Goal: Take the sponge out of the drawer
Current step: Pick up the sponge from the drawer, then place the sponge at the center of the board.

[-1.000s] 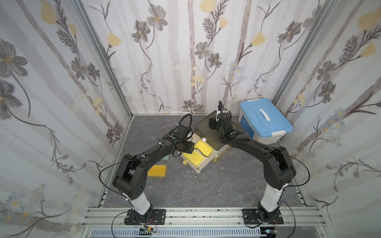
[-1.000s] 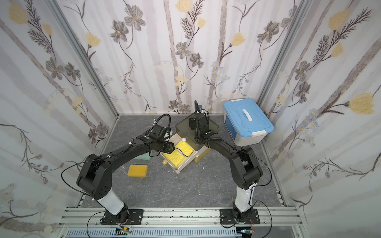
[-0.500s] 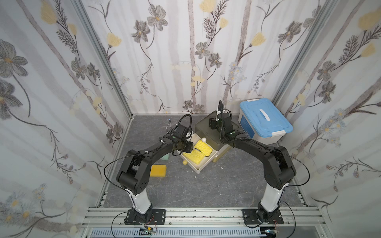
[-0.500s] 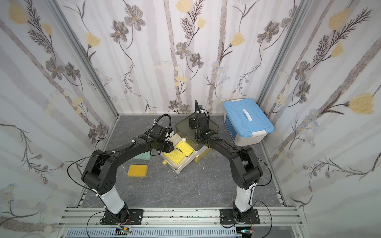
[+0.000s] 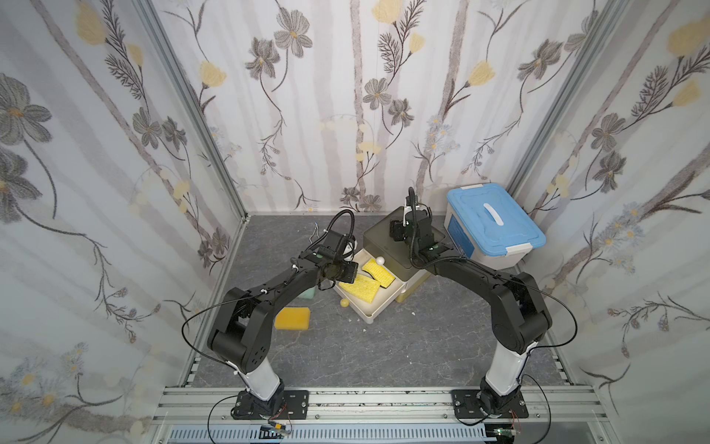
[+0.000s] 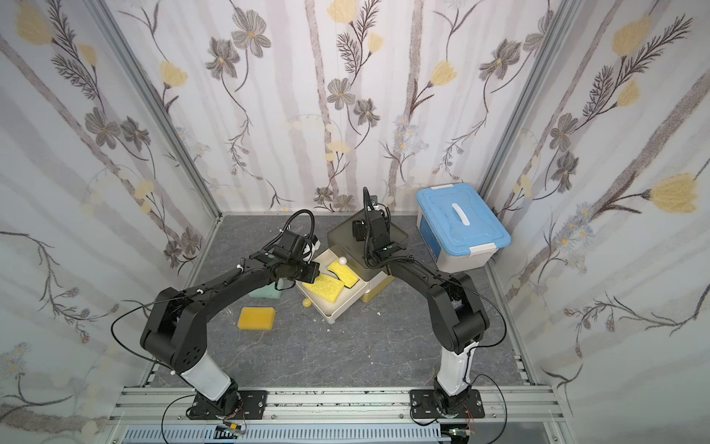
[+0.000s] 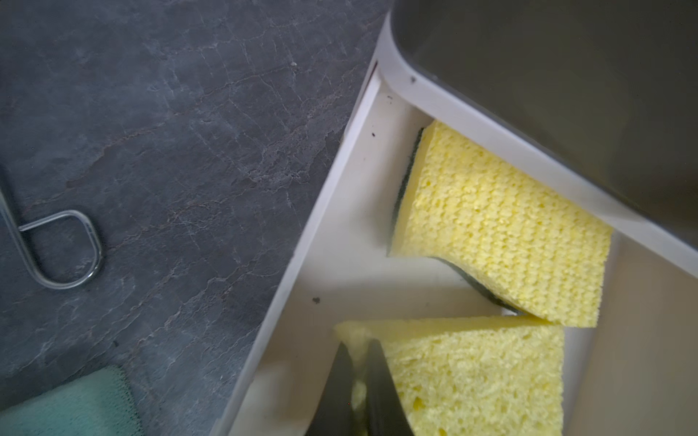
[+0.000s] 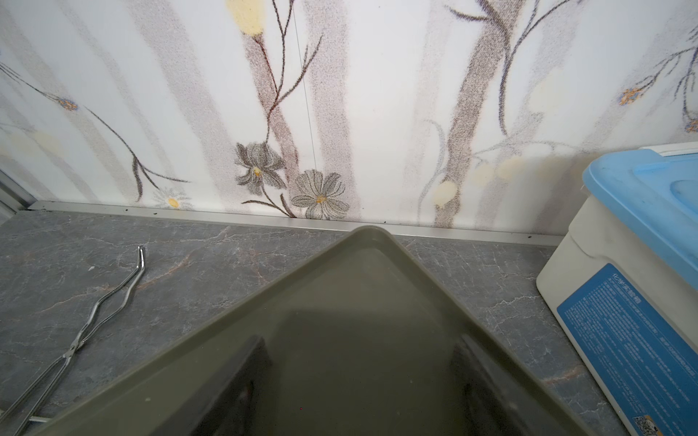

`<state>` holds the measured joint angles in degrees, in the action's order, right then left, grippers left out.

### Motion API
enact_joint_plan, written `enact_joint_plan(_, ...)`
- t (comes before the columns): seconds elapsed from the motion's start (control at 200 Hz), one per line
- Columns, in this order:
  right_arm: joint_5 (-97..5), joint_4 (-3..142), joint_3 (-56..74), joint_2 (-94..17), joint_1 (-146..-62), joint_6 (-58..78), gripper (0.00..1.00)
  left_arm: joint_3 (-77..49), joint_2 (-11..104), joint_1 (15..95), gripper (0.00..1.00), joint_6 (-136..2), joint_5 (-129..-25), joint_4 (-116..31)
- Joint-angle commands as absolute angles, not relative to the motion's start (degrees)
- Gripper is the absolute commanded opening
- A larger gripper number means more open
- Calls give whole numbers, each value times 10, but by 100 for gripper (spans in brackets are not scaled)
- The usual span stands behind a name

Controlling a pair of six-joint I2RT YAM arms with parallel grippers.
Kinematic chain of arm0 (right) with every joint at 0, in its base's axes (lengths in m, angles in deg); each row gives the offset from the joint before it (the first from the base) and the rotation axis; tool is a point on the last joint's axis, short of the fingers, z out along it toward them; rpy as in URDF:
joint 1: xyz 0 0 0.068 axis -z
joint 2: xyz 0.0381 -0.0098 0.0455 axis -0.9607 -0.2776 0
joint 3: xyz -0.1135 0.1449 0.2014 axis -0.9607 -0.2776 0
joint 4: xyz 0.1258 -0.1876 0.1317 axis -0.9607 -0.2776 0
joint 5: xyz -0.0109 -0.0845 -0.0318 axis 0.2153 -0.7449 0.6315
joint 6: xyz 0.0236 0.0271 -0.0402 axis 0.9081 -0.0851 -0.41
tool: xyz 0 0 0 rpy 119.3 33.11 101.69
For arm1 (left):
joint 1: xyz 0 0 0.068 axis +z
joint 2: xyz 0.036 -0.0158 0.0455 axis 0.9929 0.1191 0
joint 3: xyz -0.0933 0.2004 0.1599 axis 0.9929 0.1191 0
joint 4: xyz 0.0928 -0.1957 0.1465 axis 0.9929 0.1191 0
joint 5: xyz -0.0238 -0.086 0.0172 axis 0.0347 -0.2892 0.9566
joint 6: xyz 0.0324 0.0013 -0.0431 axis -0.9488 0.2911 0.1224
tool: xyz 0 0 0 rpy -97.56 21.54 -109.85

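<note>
Yel. sponges (image 5: 361, 288) x3 — green sponge (image 7: 68, 409) x1 — balls (image 5: 380, 260) x2

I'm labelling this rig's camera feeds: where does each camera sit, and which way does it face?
Top views: high over the base rail, looking down toward the back wall; left arm, right arm, open drawer, blue-lidded box.
Left wrist: on its arm, looking down into the drawer; left gripper pinches a sponge.
Right wrist: on its arm, facing the back wall across the cabinet top; right gripper shows, jaws apart.
Shared: sponge, top views and left wrist; box, top views and right wrist.
</note>
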<state>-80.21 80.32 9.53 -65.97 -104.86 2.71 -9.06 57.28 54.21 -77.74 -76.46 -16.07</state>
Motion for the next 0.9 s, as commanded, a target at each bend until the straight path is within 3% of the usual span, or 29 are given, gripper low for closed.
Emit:
enact_joint_plan(0.0,-746,591,79,-689,-1045,79,78,-81,549,542,2,-783,-750,-158)
enact_joint_plan(0.325,-744,591,81,-695,-1045,80,78,-64,481,540,0,-777,-712,-164)
enact_joint_plan(0.894,-737,592,87,-700,-1045,79,78,-2,259,555,2,-641,-481,-35)
